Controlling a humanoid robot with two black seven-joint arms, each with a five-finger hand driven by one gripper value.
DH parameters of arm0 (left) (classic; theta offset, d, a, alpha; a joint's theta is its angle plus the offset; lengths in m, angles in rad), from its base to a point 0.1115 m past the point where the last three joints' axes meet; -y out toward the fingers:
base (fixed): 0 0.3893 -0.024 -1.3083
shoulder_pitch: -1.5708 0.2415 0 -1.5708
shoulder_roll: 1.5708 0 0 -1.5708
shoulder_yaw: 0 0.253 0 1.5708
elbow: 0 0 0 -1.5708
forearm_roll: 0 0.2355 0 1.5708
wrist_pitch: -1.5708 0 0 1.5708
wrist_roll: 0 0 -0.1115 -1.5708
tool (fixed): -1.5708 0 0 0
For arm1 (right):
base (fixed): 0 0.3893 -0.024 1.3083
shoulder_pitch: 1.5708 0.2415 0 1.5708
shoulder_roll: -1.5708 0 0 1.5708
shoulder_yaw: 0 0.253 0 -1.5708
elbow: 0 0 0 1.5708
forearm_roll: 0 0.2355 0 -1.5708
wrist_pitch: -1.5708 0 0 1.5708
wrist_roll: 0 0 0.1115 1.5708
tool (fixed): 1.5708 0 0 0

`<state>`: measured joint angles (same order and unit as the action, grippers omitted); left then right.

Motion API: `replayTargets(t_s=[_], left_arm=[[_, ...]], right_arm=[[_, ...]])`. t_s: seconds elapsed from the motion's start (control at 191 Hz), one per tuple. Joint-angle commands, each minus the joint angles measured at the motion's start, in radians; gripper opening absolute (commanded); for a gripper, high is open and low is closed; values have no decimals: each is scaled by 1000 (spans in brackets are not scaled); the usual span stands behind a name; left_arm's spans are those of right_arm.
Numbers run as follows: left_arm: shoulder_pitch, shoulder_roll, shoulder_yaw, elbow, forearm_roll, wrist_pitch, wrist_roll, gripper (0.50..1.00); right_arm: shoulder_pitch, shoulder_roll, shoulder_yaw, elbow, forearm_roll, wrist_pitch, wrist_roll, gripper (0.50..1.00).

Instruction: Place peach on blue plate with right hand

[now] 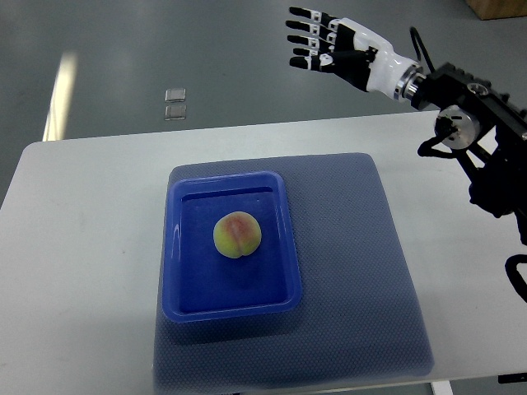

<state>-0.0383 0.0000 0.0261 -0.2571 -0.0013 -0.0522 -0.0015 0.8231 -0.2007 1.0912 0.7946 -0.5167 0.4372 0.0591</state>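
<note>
White-and-black robot hand on a black arm

The right hand (325, 41) has slim fingers (306, 25) banded in black and white, with a white shell over a black palm and a white wrist cuff ending in a silver ring. Behind it the arm (486, 115) is blocky matte black, with a round grey joint cap, small screws and looping black cables (424, 45).
</note>
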Motion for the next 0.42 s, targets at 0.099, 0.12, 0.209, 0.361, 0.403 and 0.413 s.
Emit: replayTargets(t_s=[0.099, 0.12, 0.209, 0.361, 0.403, 0.413], left_arm=[[0, 0, 0, -7, 0, 0, 0, 1000], [0, 0, 0, -7, 0, 0, 0, 1000], [0, 0, 0, -7, 1, 0, 0, 1000], [0, 0, 0, -7, 1, 0, 0, 1000], [0, 0, 0, -7, 1, 0, 0, 1000], [0, 0, 0, -7, 0, 0, 0, 1000]], right_arm=[[-163, 32, 85, -21, 365, -8, 53, 932], [-177, 44, 87, -28, 388, -8, 62, 932], [-197, 64, 87, -38, 419, -3, 84, 932], [-237, 101, 90, -52, 432, 3, 128, 932], [-237, 102, 90, -57, 434, 3, 128, 932], [-237, 102, 90, -58, 432, 3, 128, 932]])
